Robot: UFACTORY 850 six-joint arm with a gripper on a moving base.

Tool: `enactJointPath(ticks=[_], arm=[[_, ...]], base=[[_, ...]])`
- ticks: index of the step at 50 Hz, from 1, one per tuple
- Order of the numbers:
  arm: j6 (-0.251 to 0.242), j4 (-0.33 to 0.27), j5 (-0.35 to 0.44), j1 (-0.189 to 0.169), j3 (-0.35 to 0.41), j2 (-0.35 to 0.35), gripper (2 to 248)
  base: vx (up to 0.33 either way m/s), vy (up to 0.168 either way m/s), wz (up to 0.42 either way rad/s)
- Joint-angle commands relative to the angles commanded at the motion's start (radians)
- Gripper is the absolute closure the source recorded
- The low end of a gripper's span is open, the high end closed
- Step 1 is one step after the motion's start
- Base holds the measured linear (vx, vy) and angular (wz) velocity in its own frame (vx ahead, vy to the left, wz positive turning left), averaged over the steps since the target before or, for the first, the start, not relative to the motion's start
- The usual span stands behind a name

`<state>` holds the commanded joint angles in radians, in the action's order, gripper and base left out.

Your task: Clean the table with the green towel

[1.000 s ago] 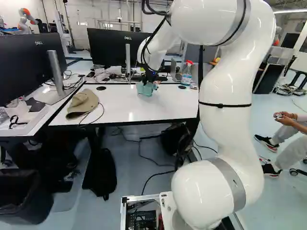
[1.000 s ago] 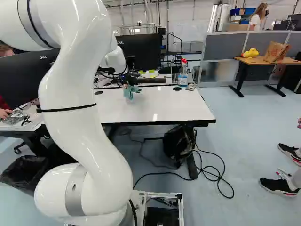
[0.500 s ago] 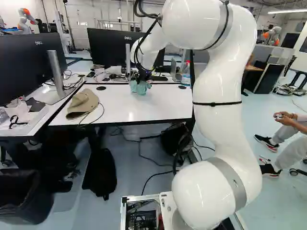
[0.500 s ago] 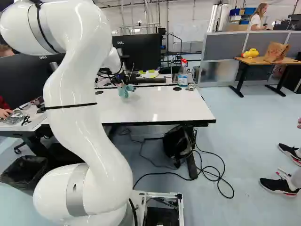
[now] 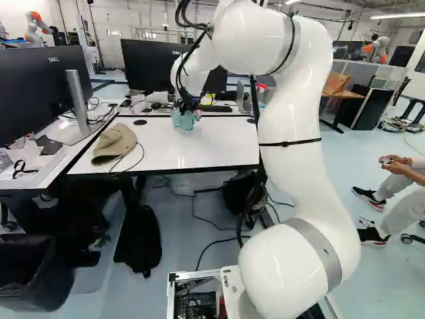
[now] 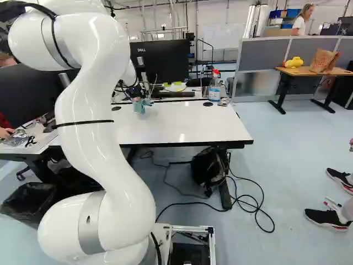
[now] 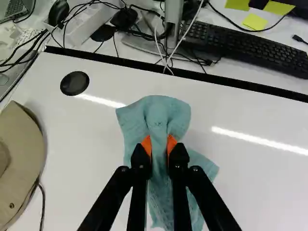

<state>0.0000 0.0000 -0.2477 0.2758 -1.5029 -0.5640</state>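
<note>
Over the far part of the white table (image 5: 159, 149), the gripper (image 5: 186, 109) holds the green towel (image 5: 182, 120). In the wrist view the gripper (image 7: 159, 147) is shut on the towel (image 7: 159, 118), its orange pads pinching a fold from both sides. The cloth is bunched ahead of the fingers and spreads out beneath and beside them over the white tabletop (image 7: 91, 139). Whether all of it lies on the surface I cannot tell.
A tan cap (image 5: 114, 143) with a cord lies on the table, left of the towel in the left base view. Beyond the table's far edge are a keyboard (image 7: 245, 50), cables and a monitor (image 6: 160, 61). A spray bottle (image 6: 214, 85) stands at the far right. Another robot (image 5: 377, 50) is in the background.
My arm has swung left in both base views, carrying the towel with it across the table towards the cap's side. The base has not moved.
</note>
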Motion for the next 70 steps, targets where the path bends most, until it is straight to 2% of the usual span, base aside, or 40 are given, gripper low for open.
enactJointPath(ticks=[17,59,70], arm=[[0.0,0.0,0.0,0.005,-0.078,-0.083,197],[0.0,0.0,0.0,0.005,-0.1,-0.175,197],[0.0,0.0,0.0,0.005,-0.1,-0.175,197]], base=[[0.0,0.0,0.0],[0.0,0.0,0.0],[0.0,0.0,0.0]])
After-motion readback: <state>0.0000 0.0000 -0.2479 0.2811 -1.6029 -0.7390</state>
